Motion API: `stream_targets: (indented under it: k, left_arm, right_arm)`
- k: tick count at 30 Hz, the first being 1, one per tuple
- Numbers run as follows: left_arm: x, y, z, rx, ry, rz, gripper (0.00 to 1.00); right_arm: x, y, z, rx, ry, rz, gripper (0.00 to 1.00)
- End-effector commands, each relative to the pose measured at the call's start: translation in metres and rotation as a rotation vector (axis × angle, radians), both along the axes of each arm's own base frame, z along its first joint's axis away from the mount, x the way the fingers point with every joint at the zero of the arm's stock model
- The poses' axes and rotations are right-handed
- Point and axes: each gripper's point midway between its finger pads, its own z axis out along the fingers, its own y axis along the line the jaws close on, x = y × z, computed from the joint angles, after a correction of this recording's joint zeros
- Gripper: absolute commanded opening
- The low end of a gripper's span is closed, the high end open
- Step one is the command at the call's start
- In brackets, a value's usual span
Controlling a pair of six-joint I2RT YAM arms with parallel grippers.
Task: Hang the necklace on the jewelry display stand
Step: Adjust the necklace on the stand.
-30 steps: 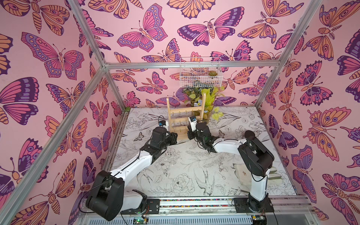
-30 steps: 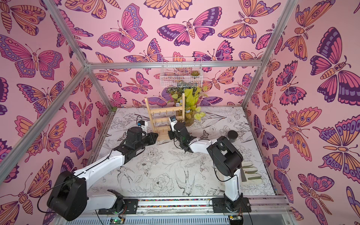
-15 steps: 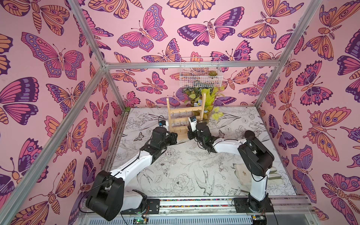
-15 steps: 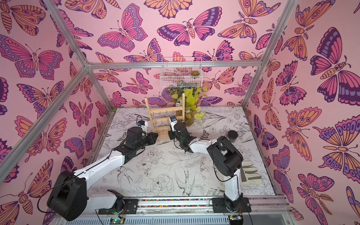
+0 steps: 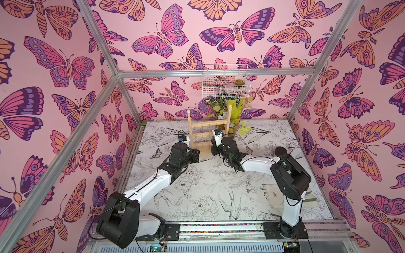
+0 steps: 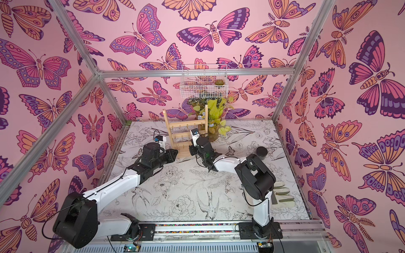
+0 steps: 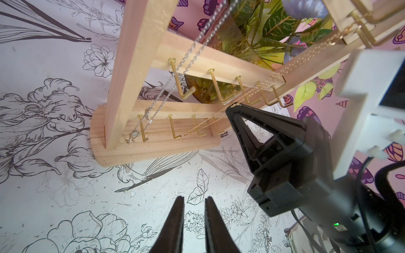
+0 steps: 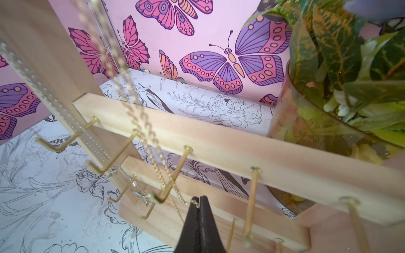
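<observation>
The right gripper is pinched closed on the fine gold necklace, whose chain runs taut up toward the top hooks of the jewelry display stand, while the left gripper hovers beside the base, jaws slightly apart and empty.

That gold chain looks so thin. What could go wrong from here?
1. The right gripper pinches the necklace, which runs up toward the top crossbar; a tug might snap it or tip the jewelry display stand.
2. The chain passes close by a middle-bar hook and may snag.
3. A silver necklace hangs nearby; the two could tangle.
</observation>
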Motion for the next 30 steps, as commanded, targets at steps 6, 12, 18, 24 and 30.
stream_targets:
  k: [6,12,18,24,30]
  left_arm:
    - [0.0,0.002,-0.002,0.003,-0.005,0.002,0.2]
    - [0.0,0.002,-0.003,0.005,-0.001,0.002,0.2]
    - [0.0,0.002,-0.003,0.003,-0.001,0.003,0.21]
    - [-0.001,0.002,-0.002,0.0,-0.002,0.002,0.21]
    - [-0.005,-0.001,-0.003,-0.002,0.005,-0.013,0.21]
  right_arm:
    - [0.004,0.001,0.013,0.01,-0.029,0.001,0.0]
    - [0.005,0.001,0.009,-0.002,-0.02,-0.002,0.08]
    - [0.004,0.0,0.01,-0.003,-0.02,-0.005,0.15]
    - [-0.001,-0.004,0.017,0.003,-0.026,-0.006,0.16]
    - [-0.011,-0.013,0.026,0.013,-0.024,-0.002,0.2]
